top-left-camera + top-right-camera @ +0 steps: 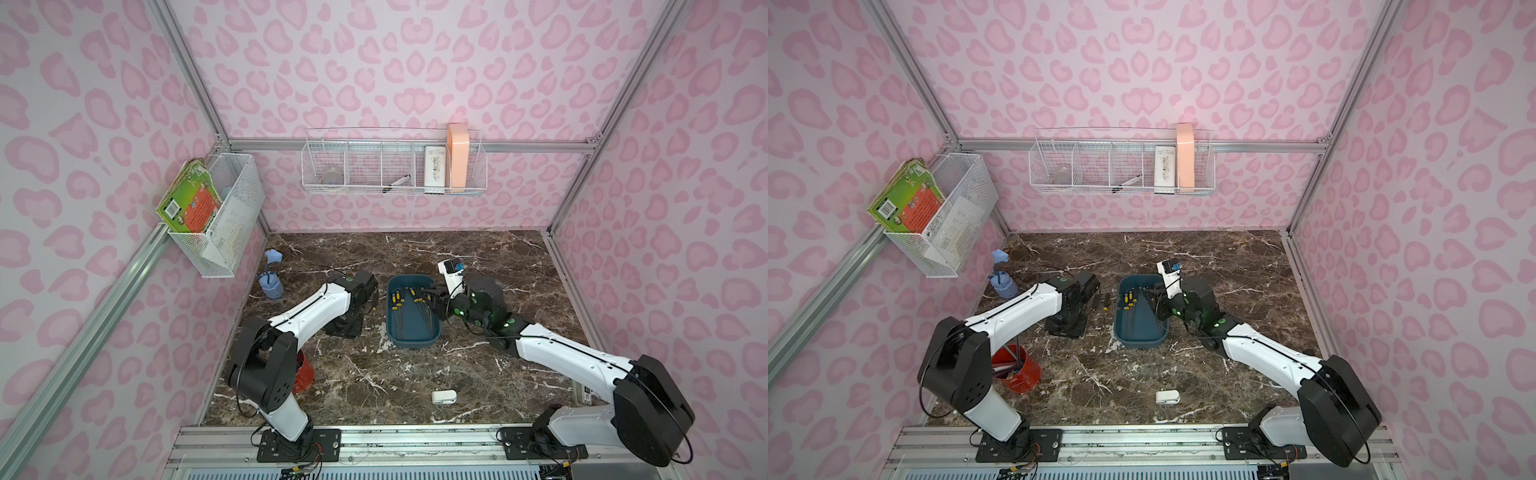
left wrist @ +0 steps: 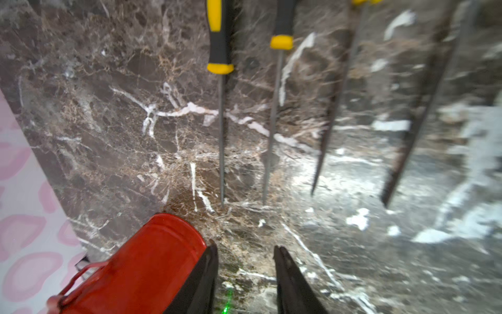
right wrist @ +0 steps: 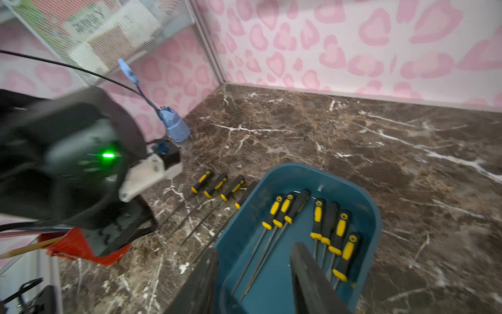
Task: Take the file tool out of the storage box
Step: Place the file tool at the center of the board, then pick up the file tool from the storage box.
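Note:
The storage box [image 1: 415, 336] [image 1: 1142, 332] [image 3: 274, 288], a dark teal tub, sits mid-table and holds several file tools [image 3: 338, 231] [image 1: 398, 299] with black-and-yellow handles. Several more file tools [image 2: 221, 114] [image 3: 214, 187] [image 1: 1106, 301] lie side by side on the marble to its left. My right gripper [image 3: 254, 255] [image 1: 428, 296] hangs open over the box's right part, one finger by the rim and one inside, nothing between them. My left gripper [image 2: 245, 250] is open over bare marble, just short of the tips of the loose files.
A red cup [image 1: 1017, 370] [image 2: 141, 271] stands by the left arm's base, close beside the left finger. A blue holder [image 1: 271, 284] is at the back left, a small white object [image 1: 444, 397] near the front. White wire baskets [image 1: 392, 170] [image 1: 220, 216] hang on the walls.

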`<action>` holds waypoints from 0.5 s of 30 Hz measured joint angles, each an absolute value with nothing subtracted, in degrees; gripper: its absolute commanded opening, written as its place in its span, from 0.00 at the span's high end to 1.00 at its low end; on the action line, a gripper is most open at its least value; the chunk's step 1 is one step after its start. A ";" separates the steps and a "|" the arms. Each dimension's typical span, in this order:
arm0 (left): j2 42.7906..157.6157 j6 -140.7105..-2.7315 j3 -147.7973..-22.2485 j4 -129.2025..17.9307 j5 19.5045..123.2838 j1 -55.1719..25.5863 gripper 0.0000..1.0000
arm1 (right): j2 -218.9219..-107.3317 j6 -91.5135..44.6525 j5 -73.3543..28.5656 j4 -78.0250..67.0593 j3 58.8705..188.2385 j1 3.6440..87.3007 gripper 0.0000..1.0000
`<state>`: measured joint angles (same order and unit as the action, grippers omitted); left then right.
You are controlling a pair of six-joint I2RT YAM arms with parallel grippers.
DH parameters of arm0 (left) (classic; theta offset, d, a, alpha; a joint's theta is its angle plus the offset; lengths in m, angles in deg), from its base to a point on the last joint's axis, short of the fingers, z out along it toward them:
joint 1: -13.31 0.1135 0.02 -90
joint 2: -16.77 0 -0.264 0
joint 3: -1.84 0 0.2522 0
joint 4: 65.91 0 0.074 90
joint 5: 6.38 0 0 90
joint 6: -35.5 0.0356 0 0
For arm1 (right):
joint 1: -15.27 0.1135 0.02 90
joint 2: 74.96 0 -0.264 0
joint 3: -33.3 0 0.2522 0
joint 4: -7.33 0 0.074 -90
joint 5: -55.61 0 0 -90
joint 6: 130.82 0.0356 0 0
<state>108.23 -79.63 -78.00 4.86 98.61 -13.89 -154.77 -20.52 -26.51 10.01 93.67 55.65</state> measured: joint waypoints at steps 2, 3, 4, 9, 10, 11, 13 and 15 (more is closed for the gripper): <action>103.34 -78.47 -74.77 0.20 95.74 -13.87 0.48 | -158.51 -21.00 -27.41 8.37 96.03 55.89 0.59; 100.45 -78.20 -72.78 -2.72 93.84 -13.81 0.43 | -160.46 -21.13 -27.87 7.96 97.19 56.00 0.60; 97.74 -77.94 -70.90 -5.41 92.18 -13.81 0.38 | -162.58 -21.13 -28.13 7.46 98.37 56.02 0.61; 87.60 -77.02 -62.90 -19.75 82.72 -13.92 0.21 | -172.76 -21.35 -28.70 4.59 105.39 56.00 0.64; 86.40 -77.05 -61.74 -22.05 81.08 -13.92 0.18 | -174.71 -21.35 -28.70 4.46 106.90 55.93 0.64; 85.33 -77.07 -60.69 -24.30 79.50 -13.92 0.16 | -176.54 -21.42 -28.66 3.65 108.45 55.85 0.64; 83.40 -77.70 -58.70 -28.73 76.53 -13.92 0.15 | -180.26 -21.33 -28.42 2.19 111.55 55.74 0.62; 81.90 -78.38 -57.13 -32.43 74.24 -13.92 0.16 | -183.60 -21.35 -28.07 0.75 114.00 55.76 0.62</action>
